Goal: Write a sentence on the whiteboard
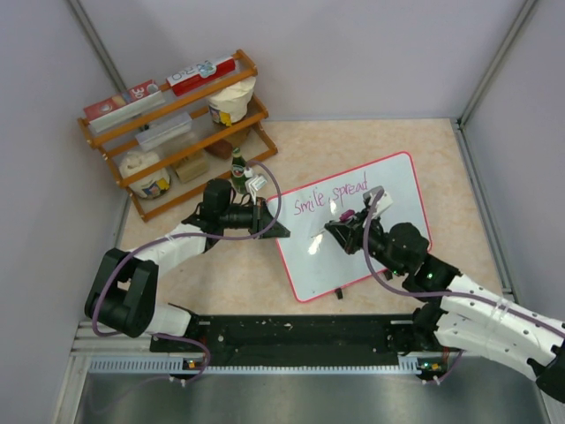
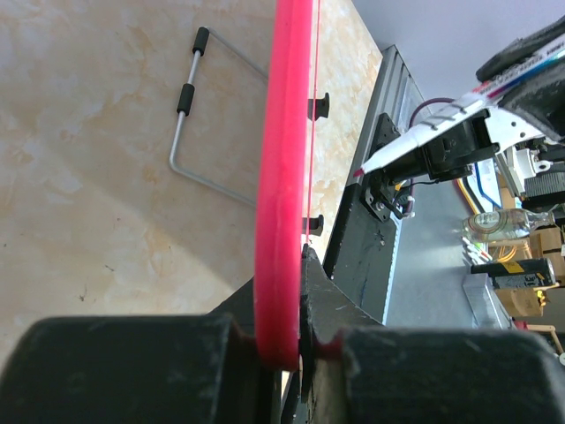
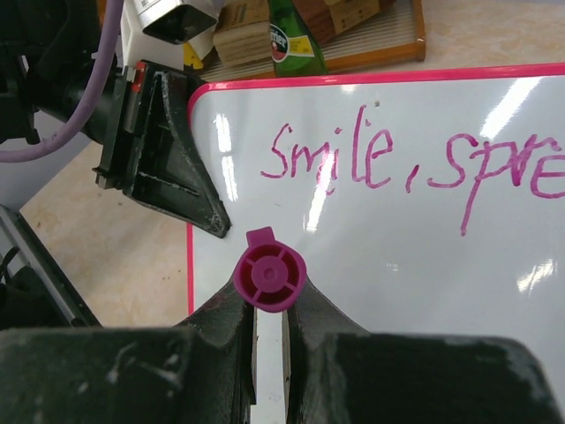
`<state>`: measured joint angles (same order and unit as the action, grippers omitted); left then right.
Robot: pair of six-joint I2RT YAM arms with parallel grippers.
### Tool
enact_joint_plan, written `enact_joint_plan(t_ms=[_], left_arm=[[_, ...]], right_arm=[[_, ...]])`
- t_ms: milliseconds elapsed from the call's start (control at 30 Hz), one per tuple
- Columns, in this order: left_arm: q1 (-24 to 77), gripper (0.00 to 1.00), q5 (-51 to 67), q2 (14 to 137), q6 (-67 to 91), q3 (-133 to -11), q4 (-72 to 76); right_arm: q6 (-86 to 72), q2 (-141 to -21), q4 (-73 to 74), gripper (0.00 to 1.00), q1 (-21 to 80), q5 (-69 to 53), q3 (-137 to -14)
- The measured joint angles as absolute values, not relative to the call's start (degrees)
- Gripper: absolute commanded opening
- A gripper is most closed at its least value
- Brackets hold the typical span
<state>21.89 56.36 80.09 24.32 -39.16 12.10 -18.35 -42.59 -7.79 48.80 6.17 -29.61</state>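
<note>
The whiteboard (image 1: pixel 309 265), white with a red-pink frame, lies tilted at the table's middle. The sentence (image 1: pixel 331 196), in pink cursive, reads "Smile, spread" along its top; the right wrist view shows it as "Smile, spre" (image 3: pixel 388 159). My left gripper (image 1: pixel 275 228) is shut on the board's left frame edge (image 2: pixel 284 177), which is pinched between the jaws in the left wrist view. My right gripper (image 1: pixel 340 225) is shut on a marker (image 3: pixel 270 276) with a magenta end, held over the board (image 3: pixel 424 291) below the word "Smile". The marker's tip is in view.
A wooden rack (image 1: pixel 177 132) with boxes and cups stands at the back left, with a green bottle (image 1: pixel 237 163) in front of it. A bent wire stand (image 2: pixel 190 115) shows behind the board. The black base rail (image 1: pixel 300 331) runs along the near edge.
</note>
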Motion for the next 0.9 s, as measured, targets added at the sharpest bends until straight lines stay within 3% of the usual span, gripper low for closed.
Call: enact_joint_plan(t_ms=[900], left_arm=[[21.89, 0.0, 56.34, 80.09, 24.56, -38.89, 12.6]], right_arm=[[-19.68, -48.36, -11.25, 0.0, 51.77, 16.6, -29.61]])
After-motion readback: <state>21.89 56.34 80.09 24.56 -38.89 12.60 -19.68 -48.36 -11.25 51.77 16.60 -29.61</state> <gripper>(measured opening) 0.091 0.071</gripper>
